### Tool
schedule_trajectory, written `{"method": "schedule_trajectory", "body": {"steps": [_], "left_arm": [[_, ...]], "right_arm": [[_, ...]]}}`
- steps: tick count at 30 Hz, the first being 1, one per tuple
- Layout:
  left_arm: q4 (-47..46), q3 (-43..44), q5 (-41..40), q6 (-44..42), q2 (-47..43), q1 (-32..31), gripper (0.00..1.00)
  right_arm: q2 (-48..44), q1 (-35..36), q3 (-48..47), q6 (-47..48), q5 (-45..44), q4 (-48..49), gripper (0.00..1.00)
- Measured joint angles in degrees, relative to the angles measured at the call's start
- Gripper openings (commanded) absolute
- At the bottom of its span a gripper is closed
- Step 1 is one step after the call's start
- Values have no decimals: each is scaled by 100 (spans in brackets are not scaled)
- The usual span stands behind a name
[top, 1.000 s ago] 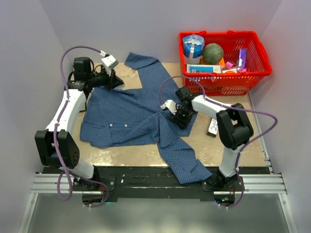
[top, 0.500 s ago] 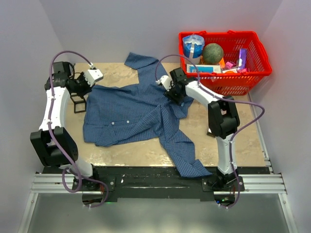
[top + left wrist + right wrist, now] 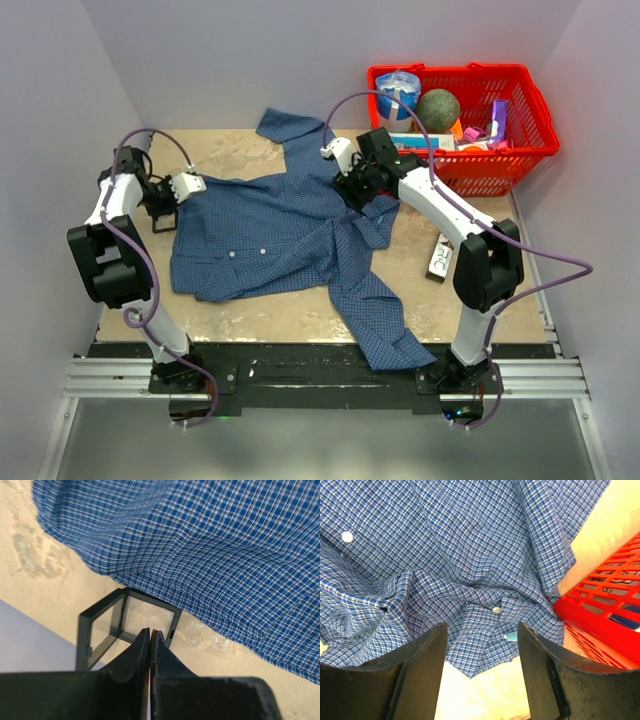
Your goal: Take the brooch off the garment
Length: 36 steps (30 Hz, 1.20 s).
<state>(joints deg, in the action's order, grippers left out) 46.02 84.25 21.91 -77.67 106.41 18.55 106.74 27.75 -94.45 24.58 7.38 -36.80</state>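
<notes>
On a tan tabletop (image 3: pixel 480 290), the garment (image 3: pixel 270 230) lies front up with its sleeves flung out, and we judge it was spread this way so the cloth can be searched and held down. One shirt, two arms.

The red basket (image 3: pixel 480 172), the only one, sits at the far right corner, touching the shirt's edge and packed with odds and ends. It looks like clutter with no part in the job.

The right pincer (image 3: pixel 480 630) hovers over a bunched fold beside that basket. Its jaws stand wide apart and grip nothing, probably set to pin or lift the cloth.

The left pincer (image 3: pixel 150 631) hangs just off the shirt's left edge, its jaws pressed together above the single small black frame (image 3: pixel 102 601), which may be a drop-off spot.

One white box (image 3: pixel 438 262) lies alone to the right.

From the right wrist we count two white buttons (image 3: pixel 347 536) and one teal tag (image 3: pixel 510 636).

We see the brooch plainly nowhere. A thin orange-red sliver shows between the left fingers (image 3: pixel 135 650); whether that is it, we cannot tell.
</notes>
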Motion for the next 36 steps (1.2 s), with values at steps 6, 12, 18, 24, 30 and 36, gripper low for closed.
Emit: {"method": "schedule_trajectory", "body": {"steps": [6,12,18,24,30,36], "left_arm": [[-848,-581,-304,-61,-7,-22,0],[-1864,-1408,-651,-101,-103,-31,0],[-2664,-1860,-859,-81,-262,-81,0],[-3099,-1816,-918,59,-315,-133,0],[-3222,-1683,-968,116,-289,-146,0],[-3342,-1572,-1088,188,-96,-264,0]], "right_arm": [[24,0,0,-136,120,-52,62],[177,2,-2,-164,120,-68,62],[372,2,-9,-190,120,-109,63],[433,2,-9,-234,118,-133,63],[435,2,-20,-251,116,-136,63],[437,11,-26,-247,68,-140,63]]}}
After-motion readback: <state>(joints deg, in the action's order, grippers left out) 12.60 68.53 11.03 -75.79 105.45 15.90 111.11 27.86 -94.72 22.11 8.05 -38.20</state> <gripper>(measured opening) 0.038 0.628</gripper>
